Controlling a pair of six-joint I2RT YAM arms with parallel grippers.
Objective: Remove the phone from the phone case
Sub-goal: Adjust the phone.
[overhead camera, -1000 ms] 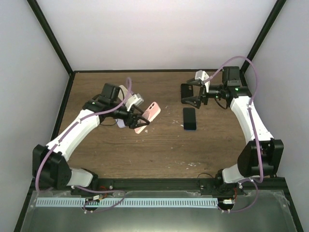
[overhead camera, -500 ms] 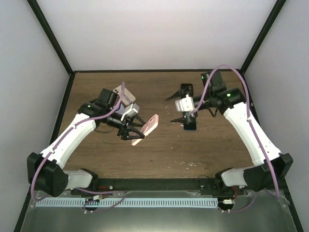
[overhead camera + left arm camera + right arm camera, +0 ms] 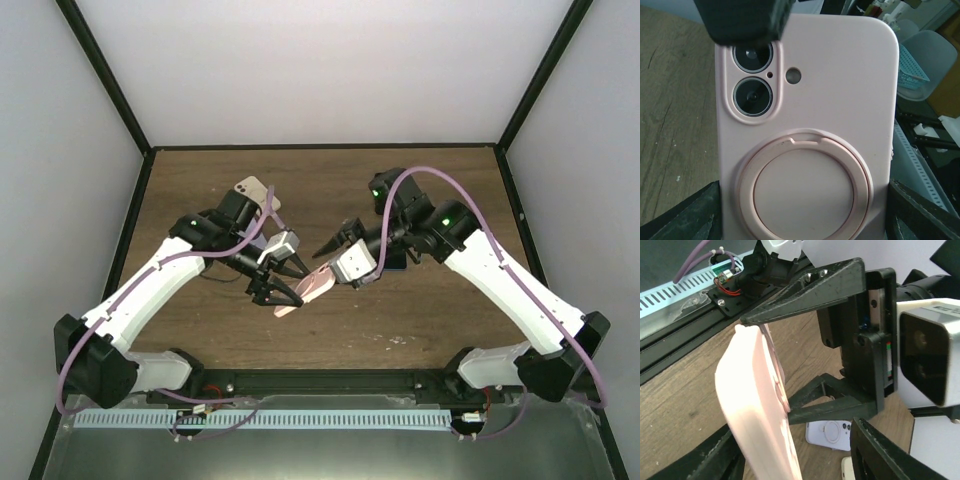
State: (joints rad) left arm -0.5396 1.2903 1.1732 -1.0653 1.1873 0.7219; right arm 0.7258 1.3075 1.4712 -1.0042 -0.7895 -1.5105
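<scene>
Two changes above the brown wooden desk (image 3: 450, 170): the white right arm (image 3: 505, 280) has swung in from the far right, and the right tool (image 3: 325, 272), spread, now straddles the one pink silicone ring-backed phone case (image 3: 312, 287). The left tool (image 3: 292, 287) pinches it aloft, one phone (image 3: 752, 95) inside; extraction can start. One cream phone (image 3: 252, 187) lies far left.

Matt pink phone case (image 3: 840, 100), wooden table (image 3: 670, 125)

Robot arms (image 3: 150, 285) (image 3: 512, 290): two
Grippers: two, the left gripper (image 3: 289, 286) and the right gripper (image 3: 335, 264)
Pink phone case (image 3: 316, 285): one
Cream phone (image 3: 252, 187): one
White ringed case (image 3: 827, 435): one
</scene>
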